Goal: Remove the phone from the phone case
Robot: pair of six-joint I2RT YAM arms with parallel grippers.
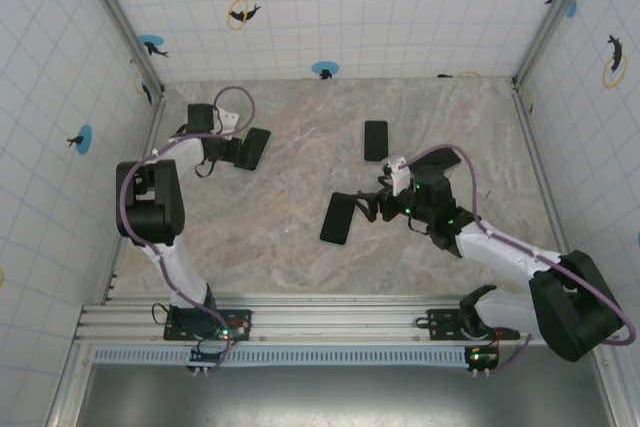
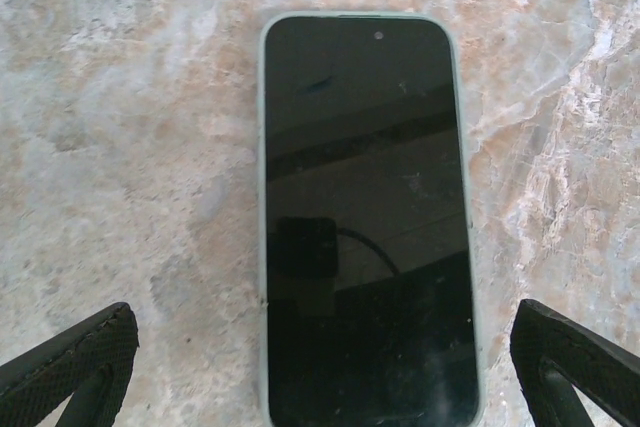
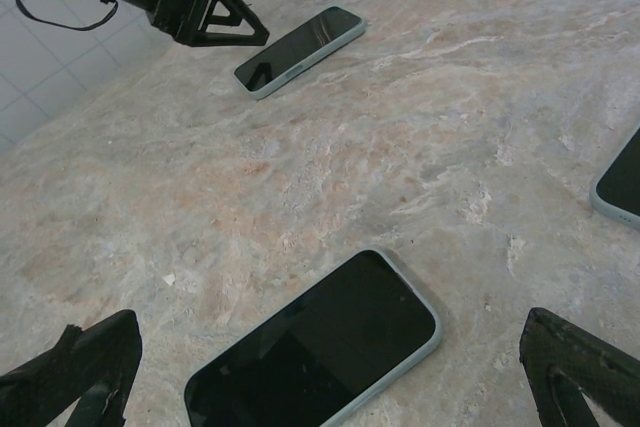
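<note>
A black-screened phone (image 2: pixel 365 217) in a pale green phone case (image 2: pixel 262 197) lies face up on the marble table under my left gripper (image 2: pixel 325 387), which is open, its fingertips (image 2: pixel 75 367) wide on either side of the phone's near end without touching it. From above this phone (image 1: pixel 256 147) sits at the far left, just ahead of the left gripper (image 1: pixel 238 151). A second cased phone (image 3: pixel 315 347) lies flat below and beyond the open jaws of my right gripper (image 3: pixel 330 392). From above this phone (image 1: pixel 337 218) lies mid-table, left of the right gripper (image 1: pixel 357 205).
A third phone (image 1: pixel 375 140) lies flat toward the back centre, its corner (image 3: pixel 625 182) at the right wrist view's edge. White tiled walls (image 1: pixel 330 7) close the table on three sides. The left arm's fingers (image 3: pixel 205 9) hang over the far-left phone (image 3: pixel 298 49).
</note>
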